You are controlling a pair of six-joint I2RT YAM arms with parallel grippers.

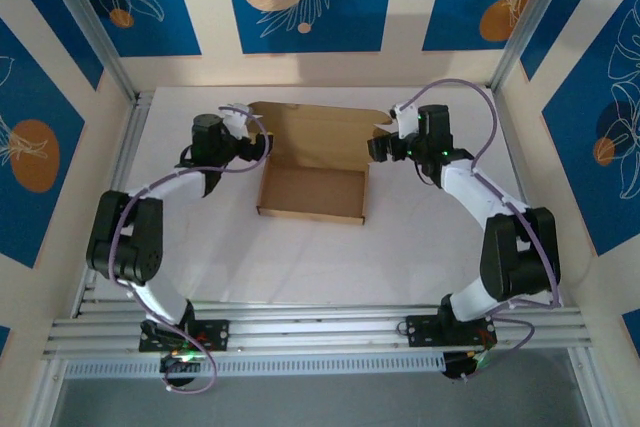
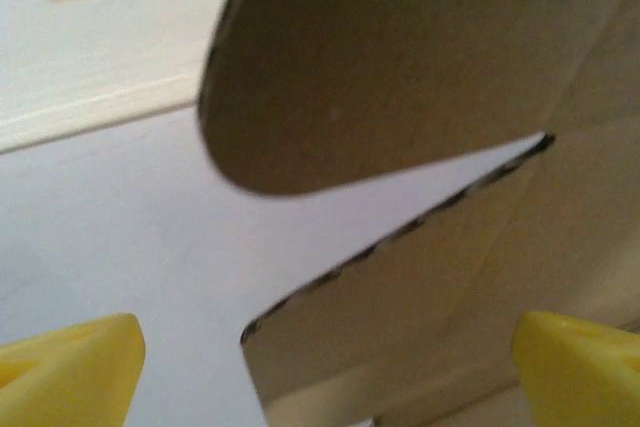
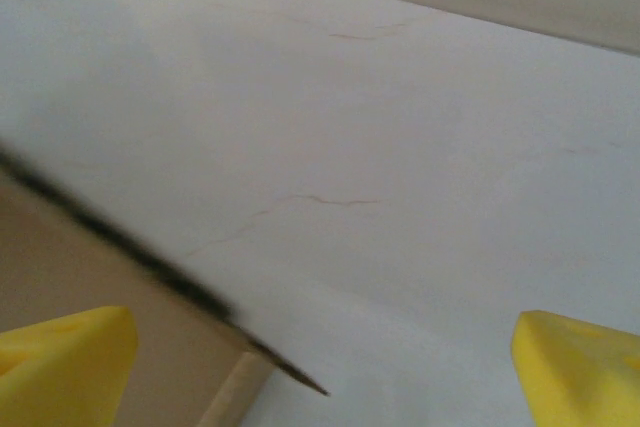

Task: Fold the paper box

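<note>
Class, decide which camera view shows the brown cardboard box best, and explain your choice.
The top external view: the whole brown cardboard box is visible there, sharp, with its lid open at the back. The left wrist view gives a blurred close-up of a rounded flap; the right wrist view catches one corner edge.

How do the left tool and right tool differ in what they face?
The left tool faces a rounded flap of the paper box; the right tool faces mostly bare table. Cardboard lies across the left tool's gap; only an edge nears one right tool finger. Both stand open, gripping nothing.
</note>
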